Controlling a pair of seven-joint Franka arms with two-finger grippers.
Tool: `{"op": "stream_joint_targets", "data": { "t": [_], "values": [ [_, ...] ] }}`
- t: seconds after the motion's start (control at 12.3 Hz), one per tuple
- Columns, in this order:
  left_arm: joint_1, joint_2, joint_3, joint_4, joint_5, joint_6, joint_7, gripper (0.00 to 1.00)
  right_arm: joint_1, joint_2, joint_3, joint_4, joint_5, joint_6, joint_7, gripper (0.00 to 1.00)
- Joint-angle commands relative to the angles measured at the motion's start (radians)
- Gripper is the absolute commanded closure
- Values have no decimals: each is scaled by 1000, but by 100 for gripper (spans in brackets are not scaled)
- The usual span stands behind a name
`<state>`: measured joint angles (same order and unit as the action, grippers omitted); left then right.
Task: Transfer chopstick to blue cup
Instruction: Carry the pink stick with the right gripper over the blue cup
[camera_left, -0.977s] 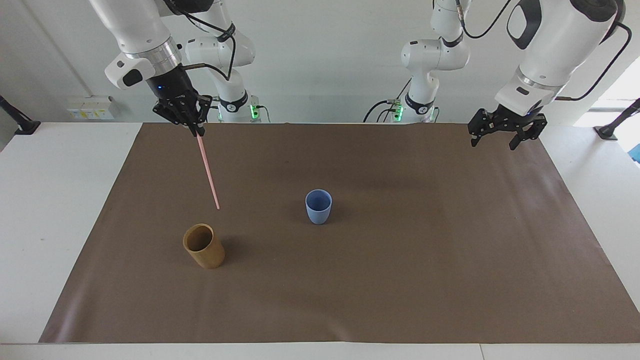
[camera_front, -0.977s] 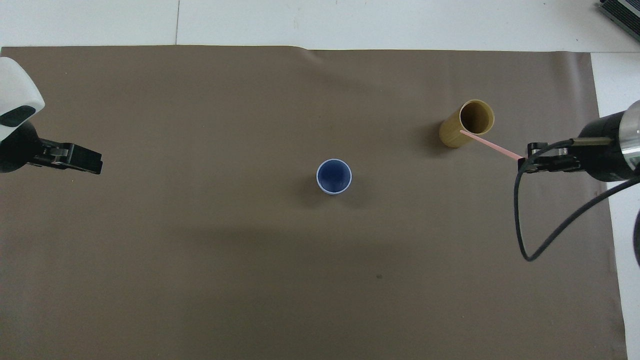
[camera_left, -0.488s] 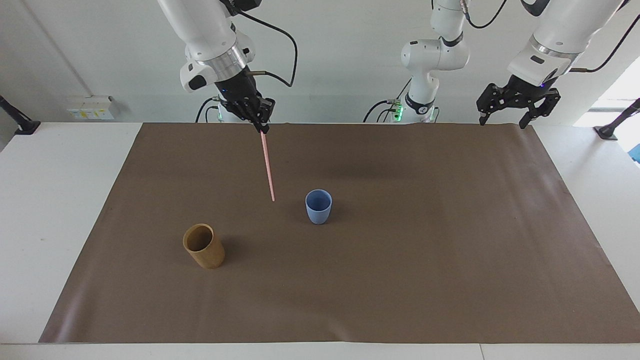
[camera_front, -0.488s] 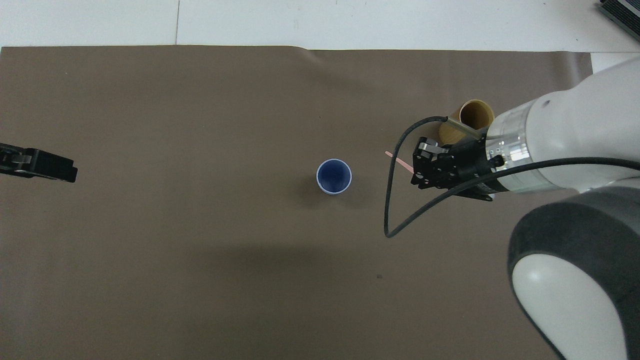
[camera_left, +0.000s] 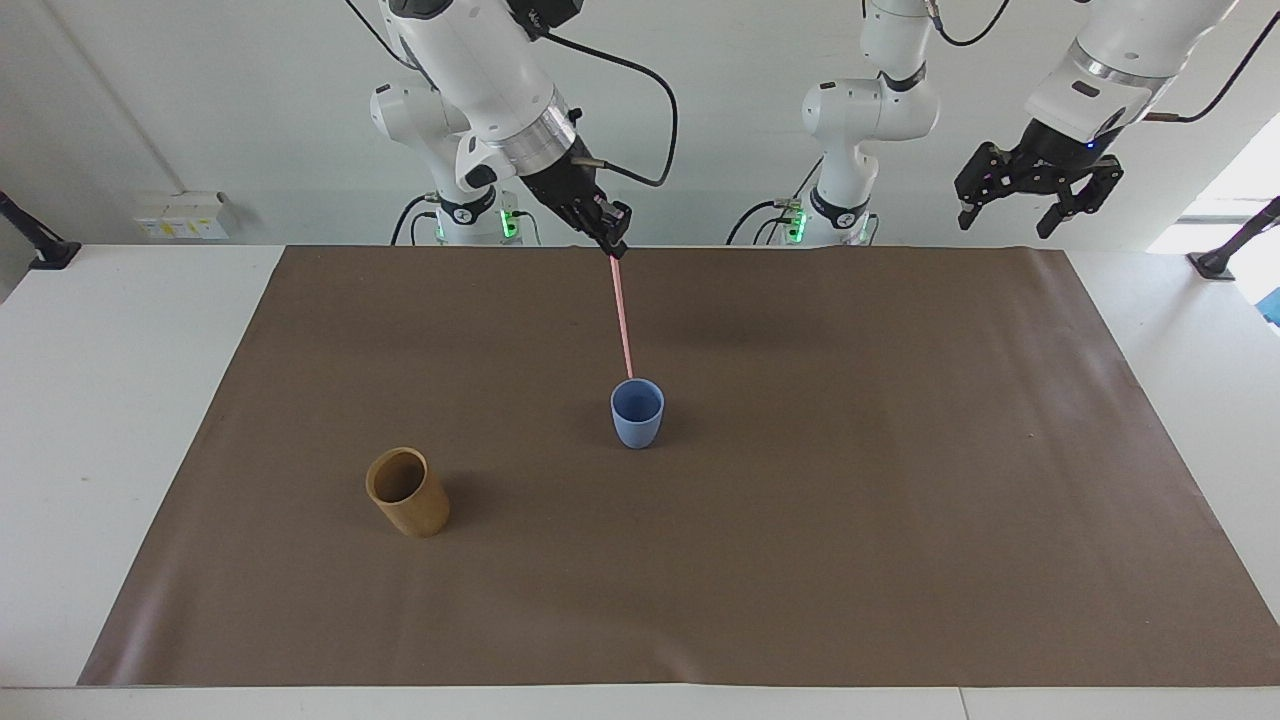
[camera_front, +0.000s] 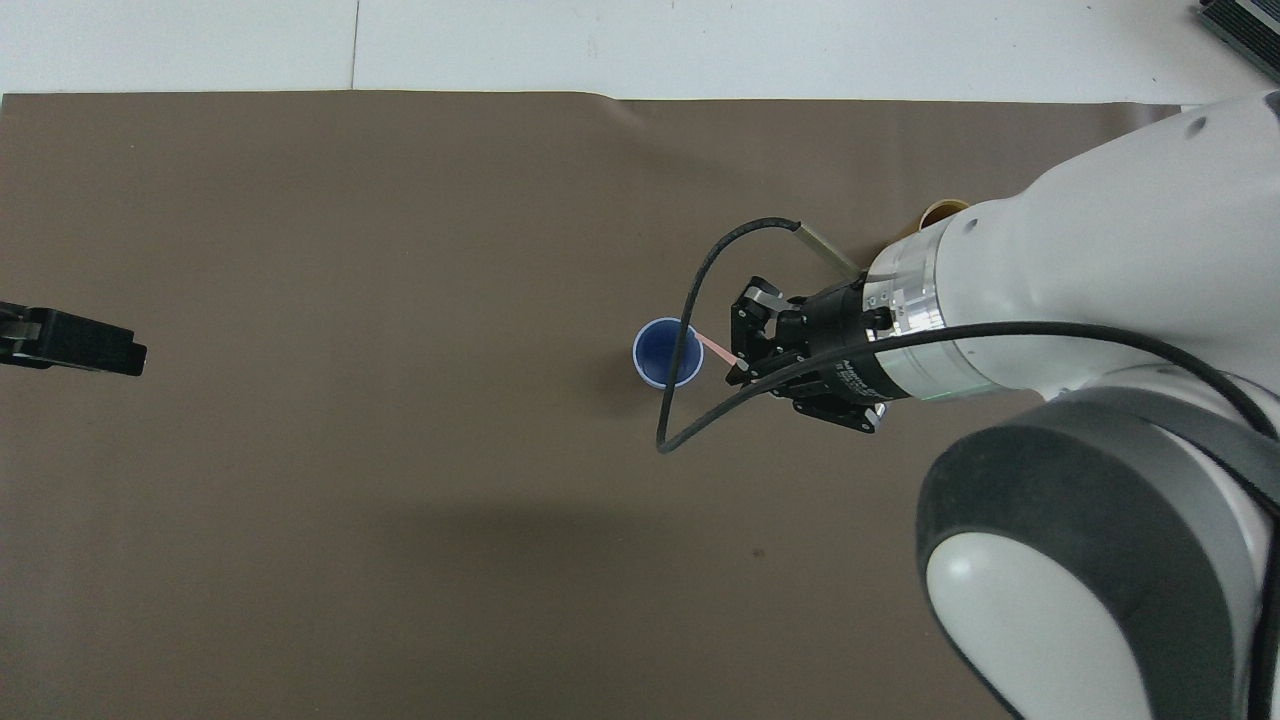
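Pinching chopstick (camera_left: 623, 318) | right fingers (camera_left: 617, 250) closed | over blue cup (camera_left: 637, 413)

A tan cup (camera_left: 407, 492) stands upright on the brown mat (camera_left: 800, 560) (toward the right arm's end).

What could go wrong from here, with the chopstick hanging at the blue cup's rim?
The right hand pinches the chopstick only at its top, so it could swing or slip. Its lower tip is right at the rim of the blue cup; lowered off-centre, it may catch the rim and tip the cup.
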<state>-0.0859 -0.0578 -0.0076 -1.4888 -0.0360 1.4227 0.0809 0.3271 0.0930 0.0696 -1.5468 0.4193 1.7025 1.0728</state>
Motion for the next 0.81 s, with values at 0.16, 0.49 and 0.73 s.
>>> {"op": "stream_joint_targets", "data": {
  "t": [0.16,0.49,0.73],
  "values": [
    [8,-23,0,-33,-9,-4,27,0,23,62,-4,-30,-28,90,1,100],
    [3,-28,1,-53,8,-4,27,0,29,74,-4,-119,-31,183,-54,97],
    [2,-28,0,-53,11,-4,27,0,15,77,-4,-125,-33,187,-63,33]
  ]
}}
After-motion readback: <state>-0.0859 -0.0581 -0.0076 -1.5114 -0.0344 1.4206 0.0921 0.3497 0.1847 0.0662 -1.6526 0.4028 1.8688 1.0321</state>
